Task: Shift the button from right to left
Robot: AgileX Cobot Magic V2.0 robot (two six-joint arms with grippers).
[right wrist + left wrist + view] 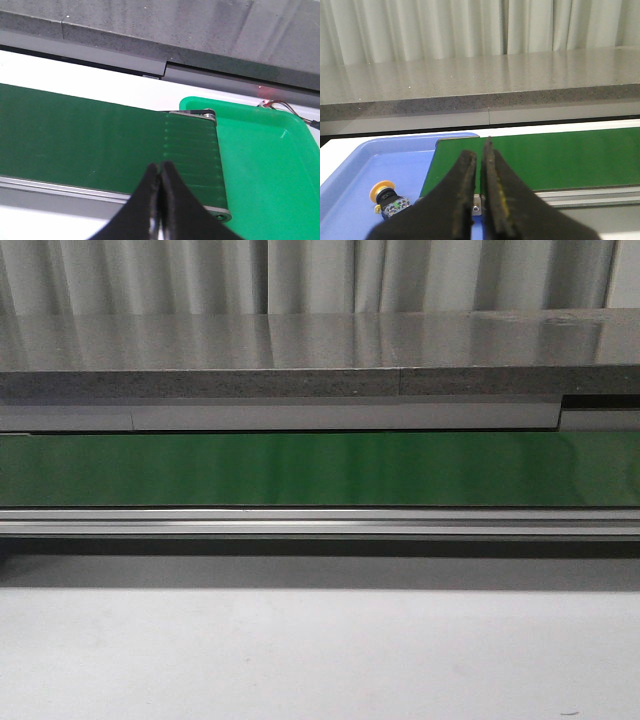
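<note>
While the green belt (320,470) runs across the whole front view with nothing lying on it, the button (388,200) lies in the blue tray (350,175) at the belt's left end, as the left wrist view shows. It rests on its side on the tray floor, its orange-yellow cap pointing away from the belt and its black block with bluish marks nearer the belt's end. The button is apart from the belt, touching neither it nor any finger.

The left gripper (481,150) hangs over the belt's end, beside the tray, with its two dark fingers (466,185) nearly together, only a thin slit between them, and nothing held. The right gripper (161,167) hangs over the other end of the belt, just beside the green tray (270,165), its fingertips pressed together and gripping nothing. Beyond the belt a grey stone ledge (300,350) runs along, with pale curtains (420,27) behind it.
</note>
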